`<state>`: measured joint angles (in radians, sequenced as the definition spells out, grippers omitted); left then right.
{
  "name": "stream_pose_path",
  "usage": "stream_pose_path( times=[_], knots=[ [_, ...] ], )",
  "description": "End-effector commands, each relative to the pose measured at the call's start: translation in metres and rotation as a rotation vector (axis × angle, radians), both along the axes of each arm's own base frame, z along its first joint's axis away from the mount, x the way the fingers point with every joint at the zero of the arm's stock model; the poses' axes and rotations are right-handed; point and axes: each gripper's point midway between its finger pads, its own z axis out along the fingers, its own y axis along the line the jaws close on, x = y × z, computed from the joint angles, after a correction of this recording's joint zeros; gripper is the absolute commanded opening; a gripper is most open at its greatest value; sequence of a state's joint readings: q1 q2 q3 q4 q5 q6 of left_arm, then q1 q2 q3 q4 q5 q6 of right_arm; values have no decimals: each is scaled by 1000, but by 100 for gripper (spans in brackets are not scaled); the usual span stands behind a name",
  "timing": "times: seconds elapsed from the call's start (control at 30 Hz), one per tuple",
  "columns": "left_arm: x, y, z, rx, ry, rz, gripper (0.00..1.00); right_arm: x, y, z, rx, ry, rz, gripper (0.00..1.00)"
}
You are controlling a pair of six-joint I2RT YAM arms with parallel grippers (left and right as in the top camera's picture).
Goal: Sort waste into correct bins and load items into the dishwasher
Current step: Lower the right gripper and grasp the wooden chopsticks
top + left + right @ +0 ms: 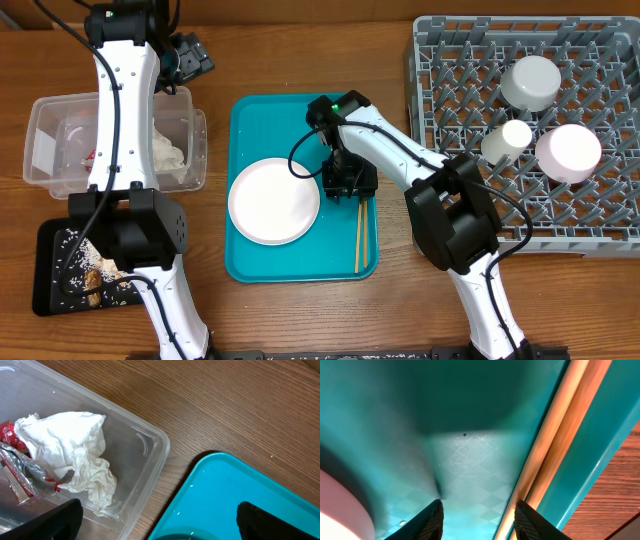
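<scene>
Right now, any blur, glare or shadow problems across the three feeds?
Overhead: sharp, but the plate is blown out white. Left wrist: sharp on the napkins, soft sheen on the teal tray. Right wrist: chopsticks fairly sharp, dark shadow across the tray.

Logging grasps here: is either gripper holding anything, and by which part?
Nothing is held. The right gripper stands open over the teal tray, chopsticks outside its jaws; the left gripper is open and empty.
</scene>
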<state>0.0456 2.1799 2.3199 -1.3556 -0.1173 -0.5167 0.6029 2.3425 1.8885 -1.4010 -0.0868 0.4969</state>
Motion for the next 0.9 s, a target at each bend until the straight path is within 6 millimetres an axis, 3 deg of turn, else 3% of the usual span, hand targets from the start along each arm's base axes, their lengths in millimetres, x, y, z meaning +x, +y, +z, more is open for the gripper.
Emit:
stream_pose_path(
  times=[0.0, 0.4, 0.87],
  knots=[
    [3, -1, 8, 14, -25, 4, 100, -7, -5, -10, -22, 23, 10, 47],
    [3, -1, 8, 14, -25, 4, 100, -1, -2, 6, -11, 15, 20, 53],
    [3, -1, 8, 14, -25, 4, 100, -1, 6, -5, 17, -3, 40, 53]
  ],
)
